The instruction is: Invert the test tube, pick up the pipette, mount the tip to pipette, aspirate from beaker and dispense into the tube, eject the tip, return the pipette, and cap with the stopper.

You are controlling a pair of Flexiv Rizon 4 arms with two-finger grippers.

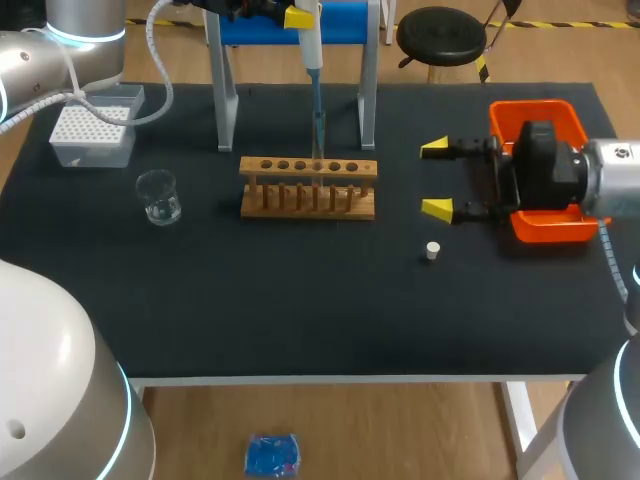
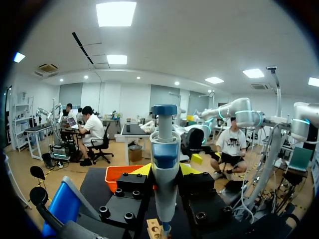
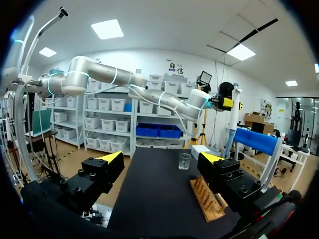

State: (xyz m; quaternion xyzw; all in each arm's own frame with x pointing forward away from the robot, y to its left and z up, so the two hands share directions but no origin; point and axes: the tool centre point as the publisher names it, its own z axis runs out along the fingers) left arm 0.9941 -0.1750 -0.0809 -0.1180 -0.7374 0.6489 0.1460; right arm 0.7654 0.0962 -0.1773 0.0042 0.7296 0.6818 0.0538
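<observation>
With left fingers [image 2: 144,170] clenched on the pipette [image 2: 164,164], hold it plumb over the test tube [image 1: 319,142] standing in the wooden rack [image 1: 308,203] and dispense slowly, centred on the mouth, clear of the glass wall. Leave right fingers [image 1: 435,148] spread and empty, hovering between rack and orange bin [image 1: 530,112], close to the white stopper [image 1: 432,250] lying on the tabletop [image 1: 300,310] for capping later.

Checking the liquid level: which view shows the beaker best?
Head view: the beaker is unobstructed and seen from above. The right wrist view shows it small, far ahead of the gripper; the left wrist view doesn't show it.
</observation>
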